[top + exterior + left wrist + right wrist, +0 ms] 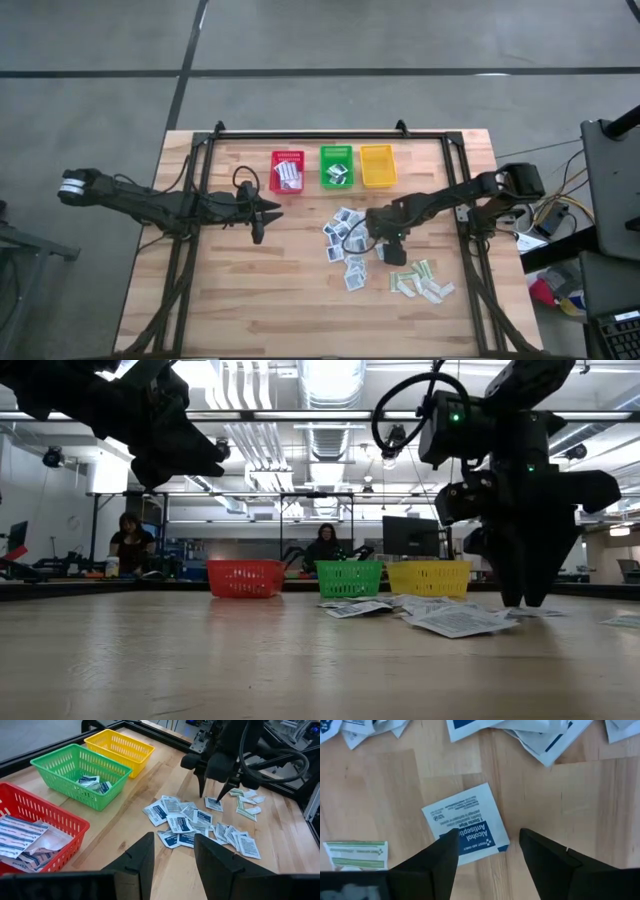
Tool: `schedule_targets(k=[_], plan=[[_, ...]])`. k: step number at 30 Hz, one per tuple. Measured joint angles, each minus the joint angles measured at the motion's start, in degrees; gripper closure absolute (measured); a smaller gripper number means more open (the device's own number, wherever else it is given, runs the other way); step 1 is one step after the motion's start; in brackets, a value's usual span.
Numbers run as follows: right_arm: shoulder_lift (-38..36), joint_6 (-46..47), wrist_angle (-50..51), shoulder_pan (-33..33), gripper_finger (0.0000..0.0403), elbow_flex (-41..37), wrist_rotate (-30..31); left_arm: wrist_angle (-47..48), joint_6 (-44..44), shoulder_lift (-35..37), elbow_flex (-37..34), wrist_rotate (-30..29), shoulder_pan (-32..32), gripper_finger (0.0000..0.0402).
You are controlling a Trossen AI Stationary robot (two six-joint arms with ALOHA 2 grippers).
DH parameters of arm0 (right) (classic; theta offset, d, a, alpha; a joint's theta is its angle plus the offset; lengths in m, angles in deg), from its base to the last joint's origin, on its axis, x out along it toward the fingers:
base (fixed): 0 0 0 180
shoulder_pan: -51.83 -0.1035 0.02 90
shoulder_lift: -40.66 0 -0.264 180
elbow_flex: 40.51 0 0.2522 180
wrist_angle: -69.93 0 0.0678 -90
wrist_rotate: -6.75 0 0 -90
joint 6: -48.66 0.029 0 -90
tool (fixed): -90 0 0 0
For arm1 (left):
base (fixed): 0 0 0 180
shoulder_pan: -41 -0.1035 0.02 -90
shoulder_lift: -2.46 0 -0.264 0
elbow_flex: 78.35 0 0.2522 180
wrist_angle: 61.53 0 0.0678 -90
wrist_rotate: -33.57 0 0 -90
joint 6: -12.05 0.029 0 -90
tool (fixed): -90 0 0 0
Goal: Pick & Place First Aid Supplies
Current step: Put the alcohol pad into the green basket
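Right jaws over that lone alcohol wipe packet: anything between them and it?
Nothing visible. The right gripper hangs with jaws open directly over the alcohol wipe packet, which lies flat on bare table, apart from the packet pile and the green-beige strip. The left gripper waits open, well away.

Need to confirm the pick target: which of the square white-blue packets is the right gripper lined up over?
The lone alcohol wipe packet, lying flat and apart from the main pile, directly under the open right gripper.
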Motion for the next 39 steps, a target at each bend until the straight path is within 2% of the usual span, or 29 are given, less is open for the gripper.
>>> schedule_targets(k=[5,11,29,39], plan=[[1.54,0.01,0.07,0.00,0.0211,0.41,0.40,0.00,-0.19,-0.02,0.00,0.02,-0.01,0.0268],[0.08,1.17,0.05,-0.07,0.0258,0.03,3.85,0.00,-0.21,-0.02,0.00,0.04,-0.01,0.0268],[-0.26,1.92,1.28,-0.70,0.0389,0.00,6.10,0.02,-0.10,0.00,0.00,0.06,0.00,0.0268],[-1.93,1.85,7.12,-0.53,0.0395,3.72,5.79,0.04,-0.08,-0.02,0.00,0.08,-0.01,0.0268]])
